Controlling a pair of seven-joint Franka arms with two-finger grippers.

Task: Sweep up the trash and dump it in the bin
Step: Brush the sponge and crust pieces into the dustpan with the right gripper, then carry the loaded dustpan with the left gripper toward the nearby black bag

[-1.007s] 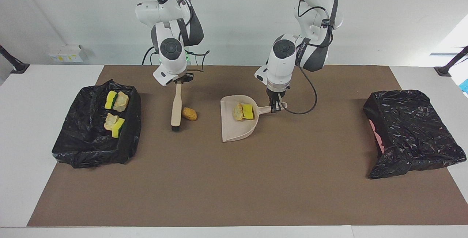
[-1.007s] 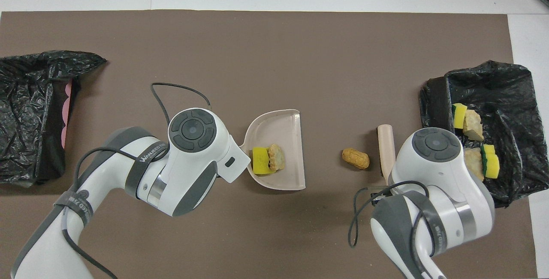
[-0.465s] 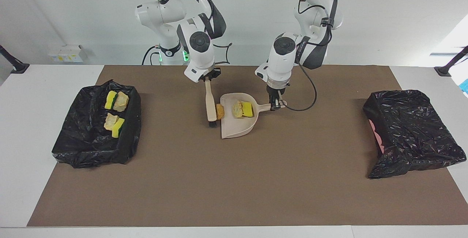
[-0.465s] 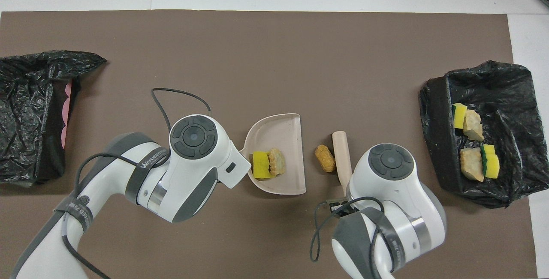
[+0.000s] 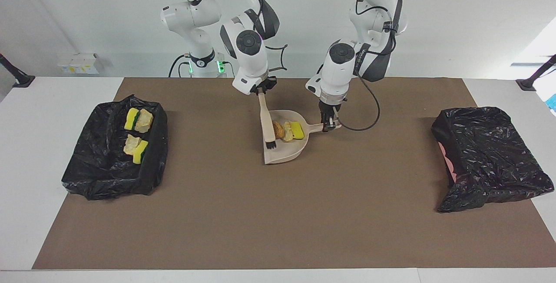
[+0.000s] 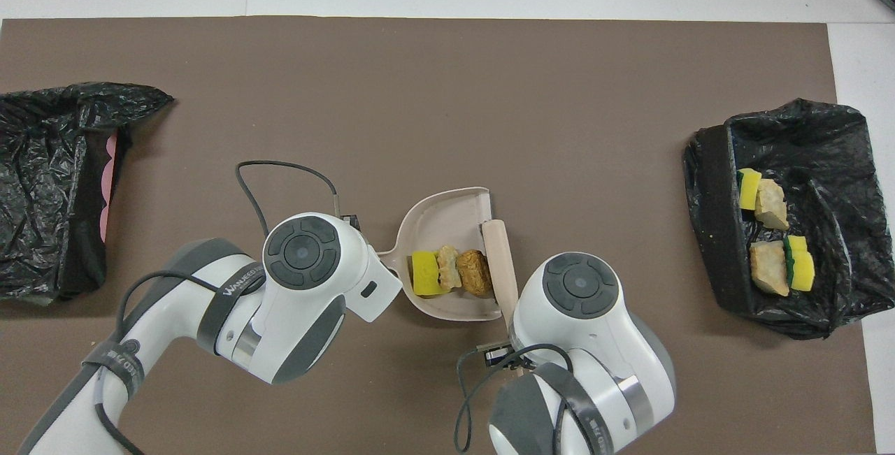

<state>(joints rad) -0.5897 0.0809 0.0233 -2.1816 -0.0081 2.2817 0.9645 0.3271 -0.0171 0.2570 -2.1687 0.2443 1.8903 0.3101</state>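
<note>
trash: three scraps (image 5: 287,131) in beige dustpan (image 5: 284,152) mid-table, four more (image 5: 137,135) in black-lined bin (image 5: 108,174) at right arm's end. left pincer (image 5: 329,125) clamped on dustpan handle. right pincer (image 5: 262,91) clamped on beige brush (image 5: 266,122), bristles at dustpan mouth, touching brown scrap. second black bin (image 5: 491,157) at left arm's end.

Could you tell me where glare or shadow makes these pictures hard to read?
Facing view: daylight glare whitens the wall above the bin at the left arm's end; each bin throws a soft shadow on the brown mat. Overhead view: lighting is even, the black bag of the bin with trash glints, and both arms' housings hide their grippers.
</note>
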